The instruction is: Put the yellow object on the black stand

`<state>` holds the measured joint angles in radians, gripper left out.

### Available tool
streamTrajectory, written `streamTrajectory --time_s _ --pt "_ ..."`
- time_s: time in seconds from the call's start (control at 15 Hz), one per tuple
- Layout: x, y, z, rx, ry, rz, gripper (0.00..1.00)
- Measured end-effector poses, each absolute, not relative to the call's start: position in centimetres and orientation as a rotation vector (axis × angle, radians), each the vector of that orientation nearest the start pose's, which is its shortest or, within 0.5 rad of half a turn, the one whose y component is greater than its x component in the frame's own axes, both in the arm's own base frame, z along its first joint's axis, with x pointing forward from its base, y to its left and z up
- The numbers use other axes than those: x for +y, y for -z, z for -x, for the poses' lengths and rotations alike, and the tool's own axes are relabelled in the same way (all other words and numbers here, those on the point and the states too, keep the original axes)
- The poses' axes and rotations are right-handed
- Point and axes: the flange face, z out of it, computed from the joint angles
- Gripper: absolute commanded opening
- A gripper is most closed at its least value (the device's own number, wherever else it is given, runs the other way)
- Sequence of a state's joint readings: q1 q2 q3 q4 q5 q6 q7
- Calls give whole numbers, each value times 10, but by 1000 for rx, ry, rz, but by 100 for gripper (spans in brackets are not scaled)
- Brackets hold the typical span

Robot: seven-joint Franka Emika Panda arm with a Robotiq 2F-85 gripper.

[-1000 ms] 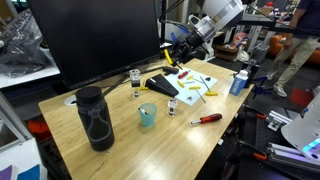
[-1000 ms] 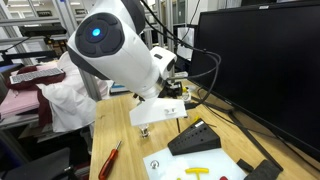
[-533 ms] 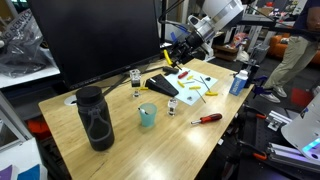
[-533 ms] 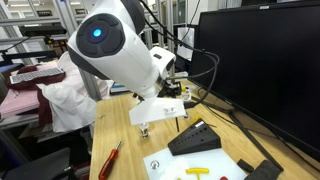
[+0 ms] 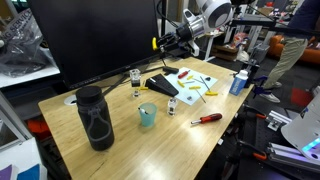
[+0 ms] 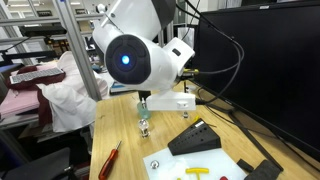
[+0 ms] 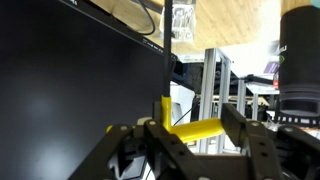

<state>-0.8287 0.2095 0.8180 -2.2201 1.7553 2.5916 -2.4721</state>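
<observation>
My gripper [image 5: 166, 43] is raised well above the table, close to the big monitor, and is shut on the yellow object [image 5: 157, 43]. In the wrist view the yellow object [image 7: 193, 129] is a bright angled bar pinched between the two black jaws [image 7: 190, 132], with one short arm pointing up. The black stand [image 5: 162, 86] is a wedge-shaped piece lying on the table below and in front of the gripper; it also shows in an exterior view [image 6: 195, 138]. In that view the arm's body hides the gripper.
A white sheet [image 5: 195, 90] with another small yellow piece [image 6: 200, 171] lies beside the stand. A teal cup [image 5: 147, 115], a black bottle [image 5: 95, 118], small glass jars [image 5: 135, 80], a red-handled screwdriver [image 5: 207, 118] and a blue bottle [image 5: 238, 82] stand around. The monitor [image 5: 90, 35] lines the table's back.
The gripper has swung up and towards the monitor with the yellow object in it, and the wrist has turned. The things on the table have not moved.
</observation>
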Motion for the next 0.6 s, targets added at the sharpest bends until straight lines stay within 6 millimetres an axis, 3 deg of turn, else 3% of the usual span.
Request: streamTrajectory --time_s 0.33,0.4,0.6 --pt "-44 -261 -555 -774 1592 2007 36" --pt "-46 -254 -555 -747 1606 1970 61" --pt "-47 -247 -555 -756 1589 1978 61"
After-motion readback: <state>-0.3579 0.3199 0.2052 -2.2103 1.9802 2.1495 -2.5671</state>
